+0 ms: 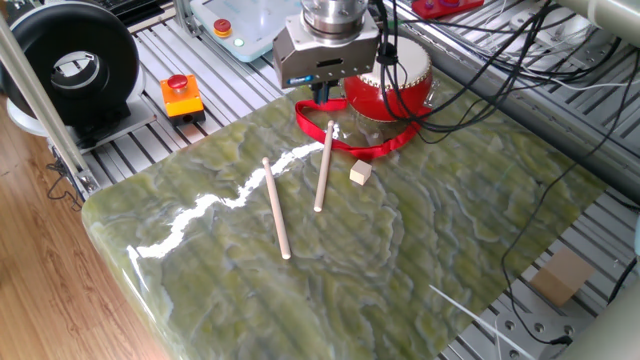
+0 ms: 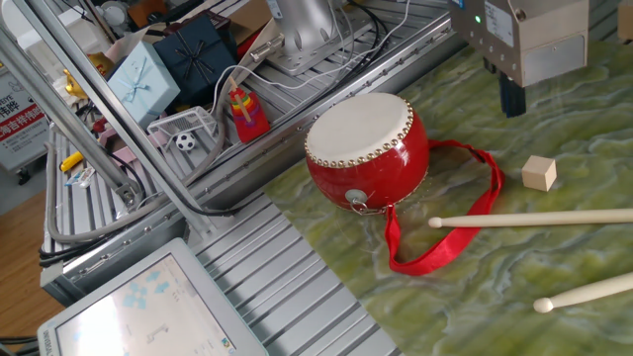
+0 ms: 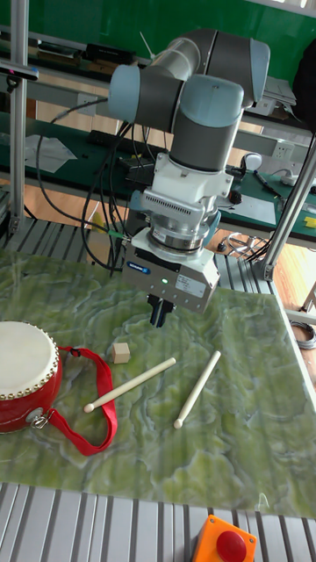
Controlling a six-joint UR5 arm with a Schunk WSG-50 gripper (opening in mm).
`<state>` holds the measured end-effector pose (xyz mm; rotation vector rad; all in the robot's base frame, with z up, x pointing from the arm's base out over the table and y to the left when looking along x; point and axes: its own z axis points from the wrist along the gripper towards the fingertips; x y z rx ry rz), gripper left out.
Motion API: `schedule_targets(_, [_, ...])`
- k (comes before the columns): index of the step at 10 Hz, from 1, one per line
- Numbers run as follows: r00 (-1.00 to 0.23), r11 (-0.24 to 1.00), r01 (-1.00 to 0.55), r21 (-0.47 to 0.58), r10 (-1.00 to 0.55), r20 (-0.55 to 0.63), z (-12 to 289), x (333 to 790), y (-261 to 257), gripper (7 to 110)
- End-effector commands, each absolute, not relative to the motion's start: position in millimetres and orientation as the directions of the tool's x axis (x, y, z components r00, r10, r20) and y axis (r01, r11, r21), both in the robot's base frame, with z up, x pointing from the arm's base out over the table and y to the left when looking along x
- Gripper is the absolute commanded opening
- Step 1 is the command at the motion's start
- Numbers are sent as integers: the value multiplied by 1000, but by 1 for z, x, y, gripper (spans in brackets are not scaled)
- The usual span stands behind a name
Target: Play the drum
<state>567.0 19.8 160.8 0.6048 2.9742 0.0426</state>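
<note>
the drum [image 2: 367,146] sits upright at the marble-patterned table's [image 1: 400,260] edge, ribbon strap [image 2: 450,232] trailing. likely light and rigid, glossy sides slippery, skin taut; strike the skin, don't grip. the gripper [image 3: 158,312] hangs above the table, fingers together, holding nothing; two drumsticks [image 3: 132,385] lie nearby.

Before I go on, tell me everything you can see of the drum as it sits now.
The drum is a small round barrel with a glossy red body, a cream skin on top and a row of small studs round the rim. It stands upright on the green table near its edge. A metal ring on its side holds a red ribbon strap that loops across the table. Nothing else touches it; the gripper hangs apart from it.
</note>
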Motion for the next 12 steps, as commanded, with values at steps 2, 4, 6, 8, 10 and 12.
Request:
schedule_targets(2, [-921,927,363,99,373,-115,163,575,30,7])
schedule_targets(4, [-915,921,382,75,388,-106,159,574,24,7])
schedule_targets(6, [-896,894,434,115,442,-55,117,595,21,7])
schedule_targets(8, [-869,868,495,45,495,14,76,589,5,7])
schedule_targets(10, [-858,860,510,15,508,74,53,577,5,7])
schedule_targets(12, [-856,859,511,40,505,112,55,572,15,7])
